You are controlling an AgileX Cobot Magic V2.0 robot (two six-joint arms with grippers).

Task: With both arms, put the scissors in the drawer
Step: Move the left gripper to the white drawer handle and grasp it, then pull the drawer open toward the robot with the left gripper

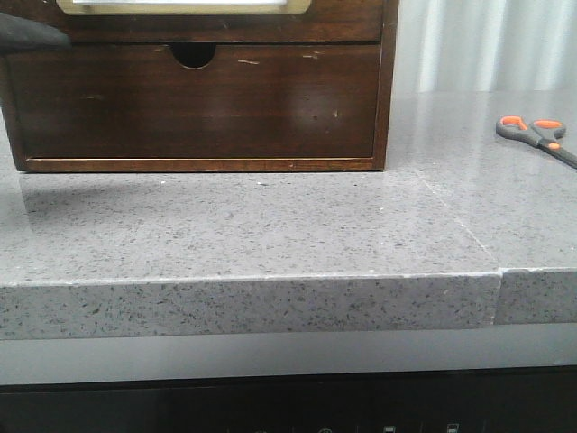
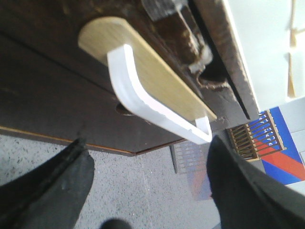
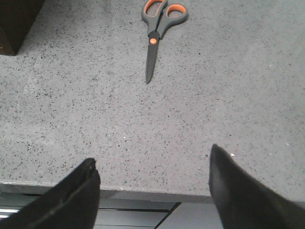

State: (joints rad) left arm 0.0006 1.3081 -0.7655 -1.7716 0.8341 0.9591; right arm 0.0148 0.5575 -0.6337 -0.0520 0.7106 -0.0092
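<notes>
- The small scissors with dark grey handles and orange inside the loops (image 1: 539,135) lie flat on the speckled grey stone counter (image 1: 270,225), far over on the right side, well apart from the dark brown wooden cabinet (image 1: 198,108).
- In the right wrist view, the scissors (image 3: 157,33) lie ahead of the right gripper (image 3: 152,186), with bare counter in between. Their blades are closed and point back toward the gripper, and the loops are at the far end.
- The right gripper's two black fingers are spread wide and hold nothing. They sit over the counter's front edge.
- The right arm is the nearer one to the scissors, so I think it should do the picking up.
- The dark brown drawer with the white panel in a tan rounded rim (image 1: 185,7) is at the top of the cabinet and looks closed.
- The left gripper (image 2: 147,186) is right up by that drawer, just under its white curved handle (image 2: 143,102). Its fingers are wide apart and hold nothing.
- I think the left arm needs to grab the handle and pull.
- There is plenty of free counter around the scissors.
</notes>
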